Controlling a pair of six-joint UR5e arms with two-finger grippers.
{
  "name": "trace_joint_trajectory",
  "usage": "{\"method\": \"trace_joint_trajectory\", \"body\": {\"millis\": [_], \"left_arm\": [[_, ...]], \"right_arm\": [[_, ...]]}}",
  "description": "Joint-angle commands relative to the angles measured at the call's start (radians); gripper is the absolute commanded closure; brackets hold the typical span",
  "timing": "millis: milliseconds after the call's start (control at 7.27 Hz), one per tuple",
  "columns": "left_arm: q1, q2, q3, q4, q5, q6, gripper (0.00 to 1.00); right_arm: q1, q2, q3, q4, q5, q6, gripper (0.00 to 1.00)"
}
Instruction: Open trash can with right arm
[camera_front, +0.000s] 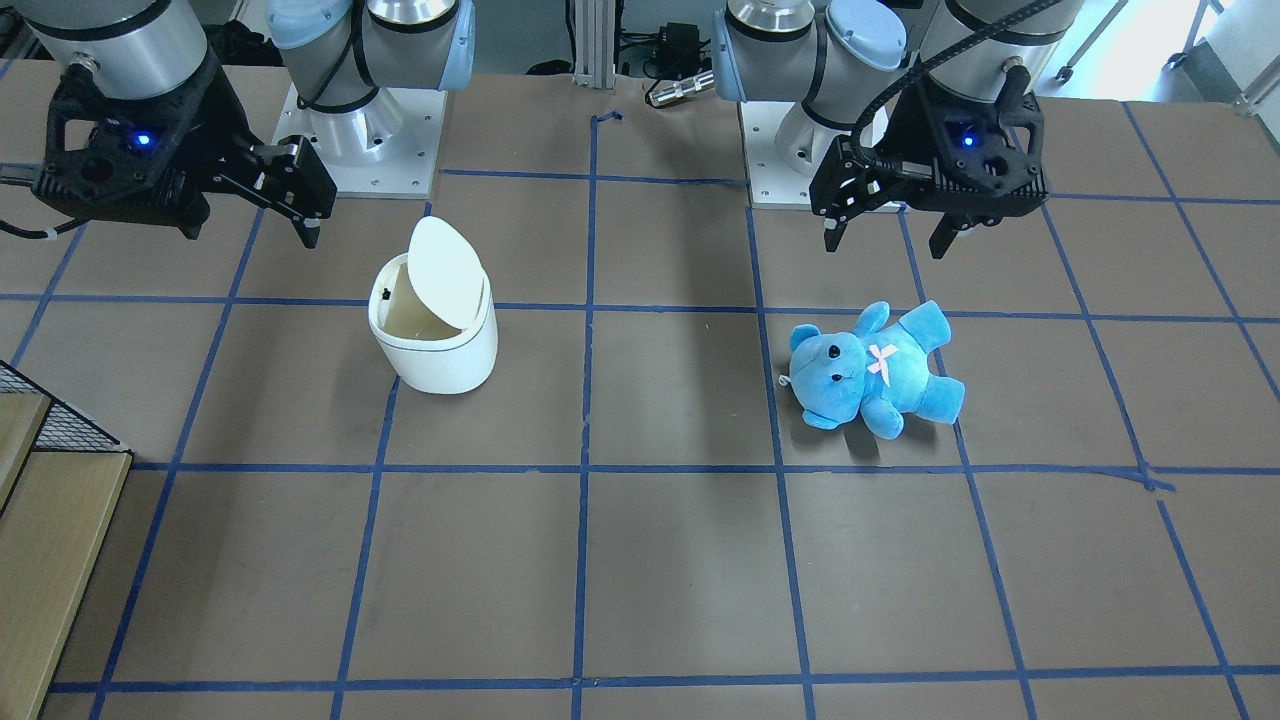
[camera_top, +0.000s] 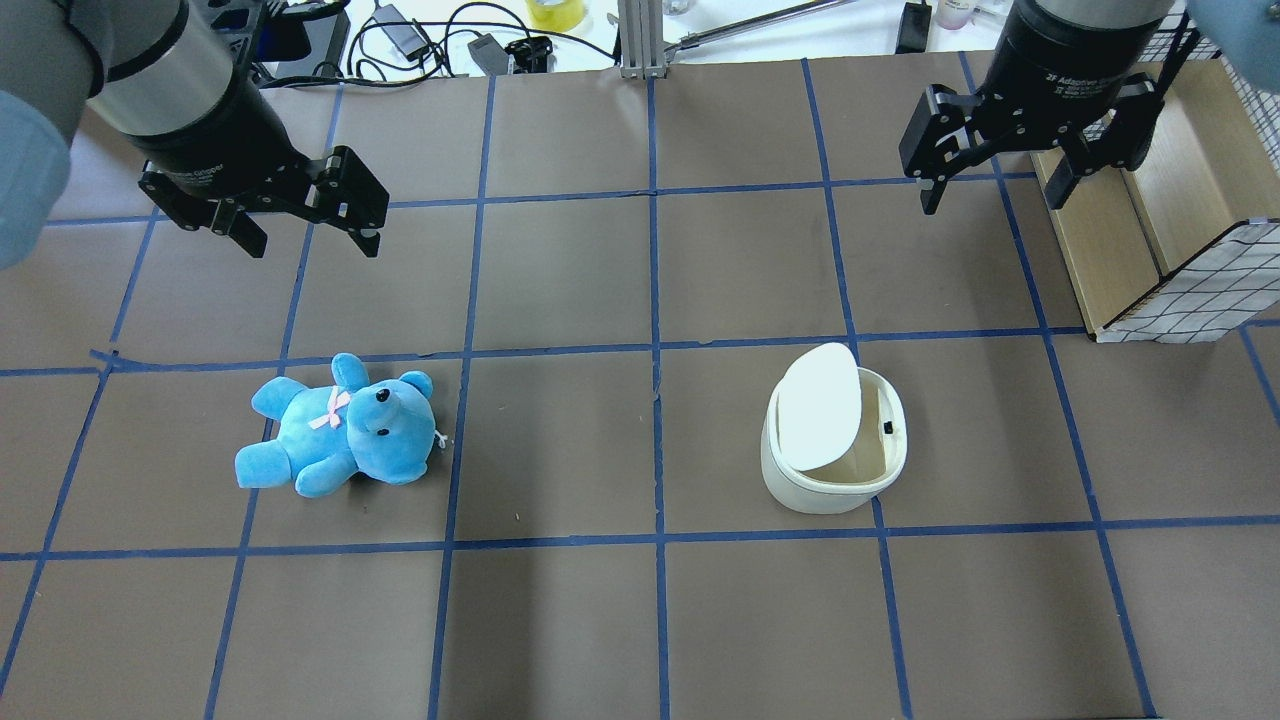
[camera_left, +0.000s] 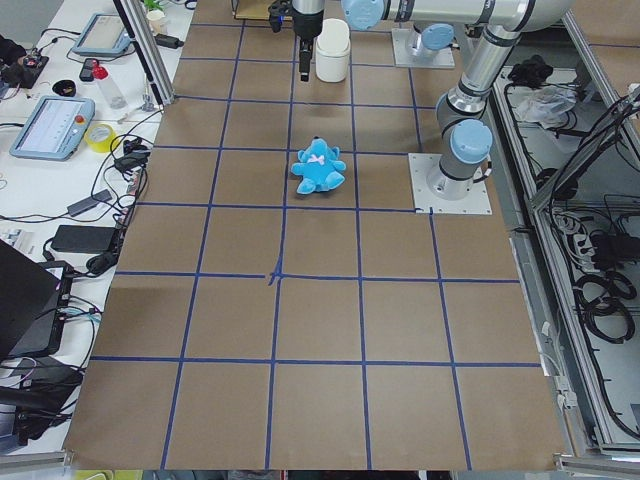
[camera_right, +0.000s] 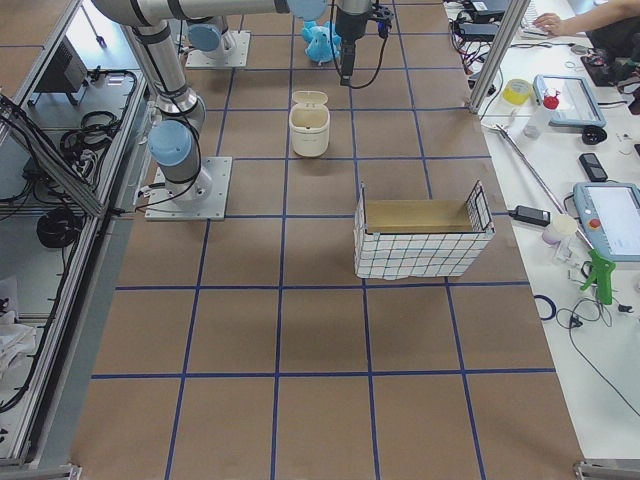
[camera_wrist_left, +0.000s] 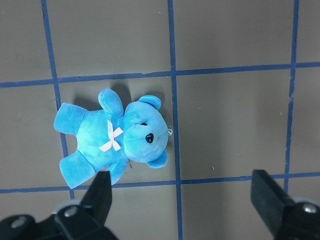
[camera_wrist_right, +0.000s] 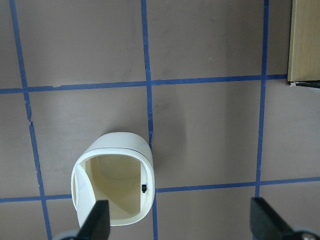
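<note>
The white trash can (camera_top: 828, 488) stands on the table's right half with its flip lid (camera_top: 820, 405) tilted up, and the beige inside shows. It also shows in the front view (camera_front: 440, 362) and the right wrist view (camera_wrist_right: 117, 142). My right gripper (camera_top: 990, 203) hangs open and empty, high above the table and beyond the can, touching nothing. It also shows in the front view (camera_front: 250, 232). In the right wrist view its left finger shows at the can's open mouth. My left gripper (camera_top: 312, 245) is open and empty above the blue teddy bear (camera_top: 340, 430).
The teddy bear (camera_front: 875, 365) lies on its back on the table's left half, under the left wrist view (camera_wrist_left: 115, 140). A wooden box with a wire-mesh wall (camera_top: 1180, 200) stands at the table's far right edge, close to my right gripper. Cables and tools lie beyond the far edge.
</note>
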Motion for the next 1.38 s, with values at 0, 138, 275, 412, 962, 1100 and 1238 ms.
{"method": "trace_joint_trajectory", "body": {"millis": [0, 138, 275, 412, 962, 1100, 1238], "left_arm": [[0.000, 0.000, 0.000, 0.000, 0.002, 0.000, 0.00], [0.000, 0.000, 0.000, 0.000, 0.000, 0.000, 0.00], [0.000, 0.000, 0.000, 0.000, 0.000, 0.000, 0.00], [0.000, 0.000, 0.000, 0.000, 0.000, 0.000, 0.00], [0.000, 0.000, 0.000, 0.000, 0.000, 0.000, 0.00], [0.000, 0.000, 0.000, 0.000, 0.002, 0.000, 0.00], [0.000, 0.000, 0.000, 0.000, 0.000, 0.000, 0.00]], "right_arm": [[-0.008, 0.003, 0.002, -0.016, 0.012, -0.063, 0.00], [-0.008, 0.004, 0.003, -0.036, 0.017, -0.065, 0.00], [-0.008, 0.001, 0.021, -0.065, 0.032, -0.052, 0.00], [-0.007, -0.002, 0.028, -0.070, 0.032, -0.036, 0.00], [0.002, -0.005, 0.026, -0.067, 0.072, 0.018, 0.00], [0.004, -0.005, 0.026, -0.067, 0.072, 0.018, 0.00], [0.004, -0.005, 0.026, -0.069, 0.070, 0.017, 0.00]]}}
